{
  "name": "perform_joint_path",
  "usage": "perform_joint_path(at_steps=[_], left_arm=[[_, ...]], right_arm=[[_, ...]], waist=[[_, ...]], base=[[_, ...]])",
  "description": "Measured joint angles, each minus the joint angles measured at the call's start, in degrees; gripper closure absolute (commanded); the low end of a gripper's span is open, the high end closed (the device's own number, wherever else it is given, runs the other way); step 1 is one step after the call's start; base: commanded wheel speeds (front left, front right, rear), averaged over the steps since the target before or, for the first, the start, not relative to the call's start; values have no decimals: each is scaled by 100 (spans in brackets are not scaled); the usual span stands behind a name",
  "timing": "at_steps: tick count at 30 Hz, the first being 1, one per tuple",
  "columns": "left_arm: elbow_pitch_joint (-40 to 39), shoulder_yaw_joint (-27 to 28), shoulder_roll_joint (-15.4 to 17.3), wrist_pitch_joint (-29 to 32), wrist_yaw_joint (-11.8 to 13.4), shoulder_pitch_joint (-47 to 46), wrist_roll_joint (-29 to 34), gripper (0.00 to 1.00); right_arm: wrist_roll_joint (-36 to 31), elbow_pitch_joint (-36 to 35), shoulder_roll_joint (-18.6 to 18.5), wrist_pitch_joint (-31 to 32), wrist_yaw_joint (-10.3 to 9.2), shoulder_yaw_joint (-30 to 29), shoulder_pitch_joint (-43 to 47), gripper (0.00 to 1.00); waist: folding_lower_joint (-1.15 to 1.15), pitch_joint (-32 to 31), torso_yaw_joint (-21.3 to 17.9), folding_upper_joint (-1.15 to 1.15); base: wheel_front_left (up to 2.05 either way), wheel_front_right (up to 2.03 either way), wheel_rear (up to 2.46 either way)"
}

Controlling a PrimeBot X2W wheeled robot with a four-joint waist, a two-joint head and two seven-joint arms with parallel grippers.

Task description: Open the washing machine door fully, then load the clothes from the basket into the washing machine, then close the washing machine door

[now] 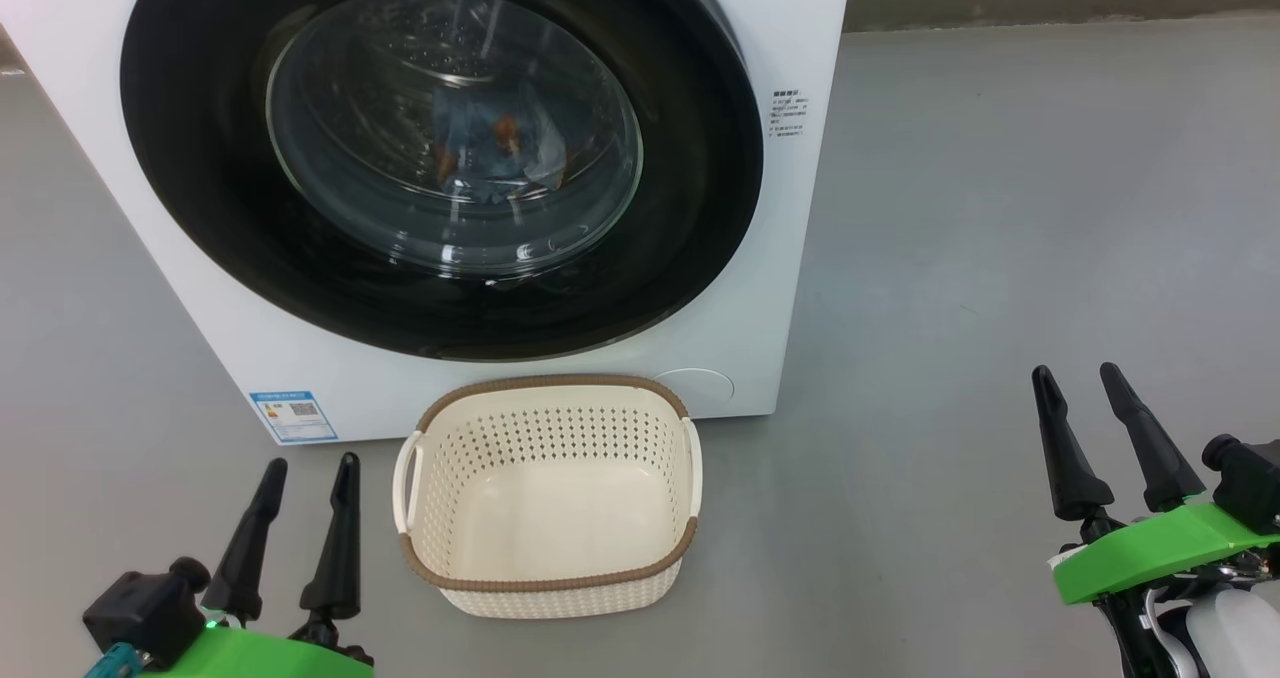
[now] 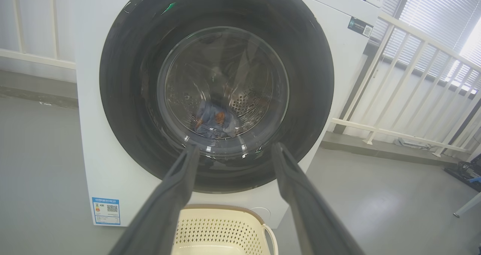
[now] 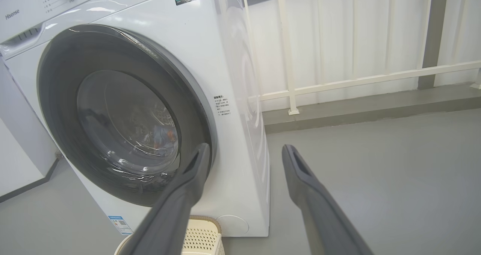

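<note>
Head view: basket beside left fingers, right fingers well apart.

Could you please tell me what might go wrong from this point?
1. The door looks shut over the clothes, but I cannot tell whether it has latched; it might swing open.
2. The empty basket stands on the floor right in front of the washing machine, beside the open left pincer; a forward or sideways move could knock it.
</note>
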Motion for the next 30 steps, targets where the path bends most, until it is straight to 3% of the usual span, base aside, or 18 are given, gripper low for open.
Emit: perform_joint_path(at_steps=[4,5,12,30], left_arm=[[0,-3,0,0,0,0,-3,0],[2,-9,0,0,0,0,-12,100],[371,-62,-237,38,1,314,-19,100],[349,145,-339,338,29,325,-850,100]], right_arm=[[1,3,0,0,0,0,-1,0],[1,5,1,0,0,1,-1,100],[58,413,326,38,0,91,376,100],[873,361,441,326,0,-109,386,100]], waist=[[0,3,-2,0],[0,4,-2,0],[0,4,1,0],[0,15,49,0]], base=[[0,0,0],[0,0,0],[0,0,0],[0,0,0]])
